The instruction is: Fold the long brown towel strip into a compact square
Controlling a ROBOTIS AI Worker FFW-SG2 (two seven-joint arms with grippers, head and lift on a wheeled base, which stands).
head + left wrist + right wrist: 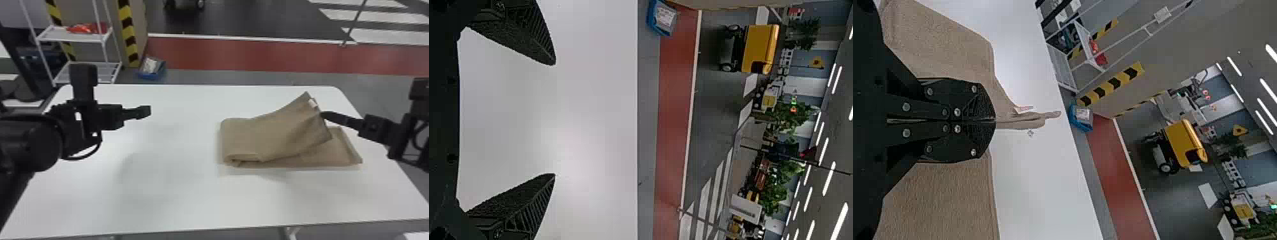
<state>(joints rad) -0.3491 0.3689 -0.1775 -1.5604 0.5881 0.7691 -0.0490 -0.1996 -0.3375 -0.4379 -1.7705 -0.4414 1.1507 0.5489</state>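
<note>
A white table [172, 198] spreads before the robot; beyond its far left corner stands a white metal shelf rack [71, 37]; on the table's right half lies the brown towel strip [265, 137], doubled over on itself, its fold toward the table's left side and its lower layer running toward the table's right edge.

Above the table's right half, the right gripper [994, 120] has its two fingers pressed together on the towel's upper end, which rises off the layer beneath and slants across it; over the table's left side, the left gripper [555, 119] hangs empty, fingers spread wide; a small white tag [312, 102] shows at the raised end, above the table's right half.

The work appears to be at a lengthwise halving, the upper flap on its way to being laid down; the next move calls for lowering that end toward the table's right edge, squaring it over the lower layer and letting go; a skewed flap could leave corners jutting out, and a sharp tug could drag the stack across the table; a further fold seems likely before the strip makes a compact square.
</note>
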